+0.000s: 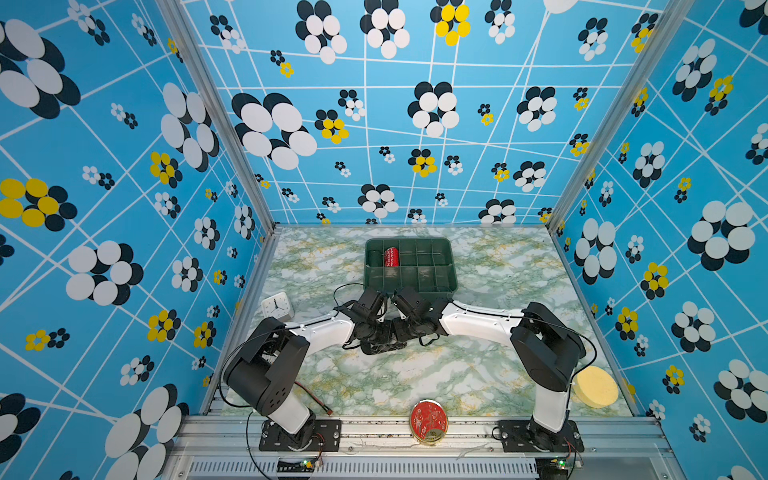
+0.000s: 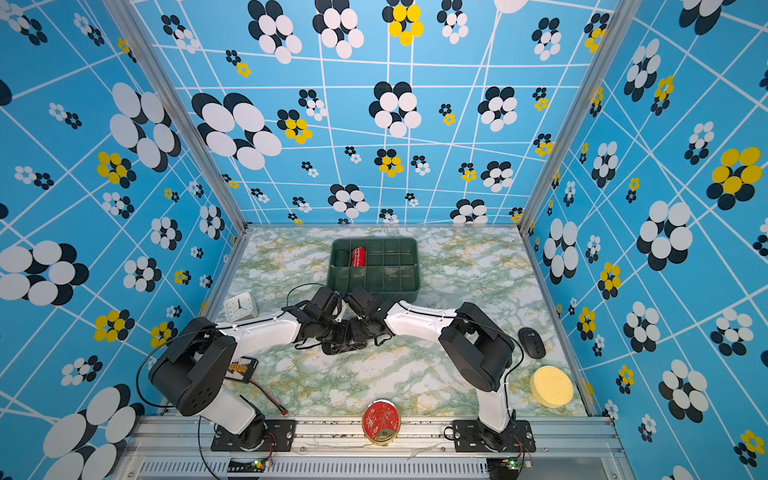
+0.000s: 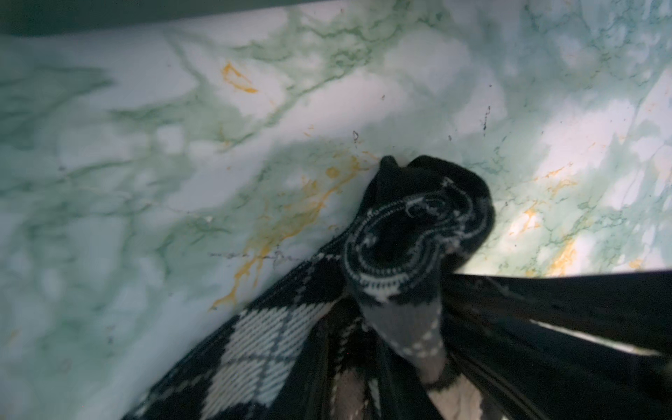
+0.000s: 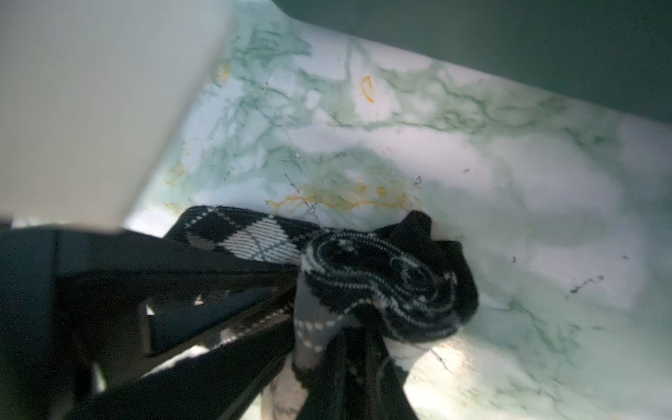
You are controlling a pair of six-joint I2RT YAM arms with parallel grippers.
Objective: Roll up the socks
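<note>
While socks (image 3: 411,236) lie outside, the tray (image 1: 453,270) holds a red roll (image 1: 391,257).

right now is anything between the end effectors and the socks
Nothing visible. The left end effector and right end effector are both right at the socks; the green tray lies close beside them.

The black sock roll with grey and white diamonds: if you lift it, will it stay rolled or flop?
The black knitted sock roll with grey and white diamonds would probably squash, not stay stiff: its coil looks lumpy and soft. It may well unroll, since a flat tail lies unrolled on the marble table. Being thin cloth, it is probably light.
</note>
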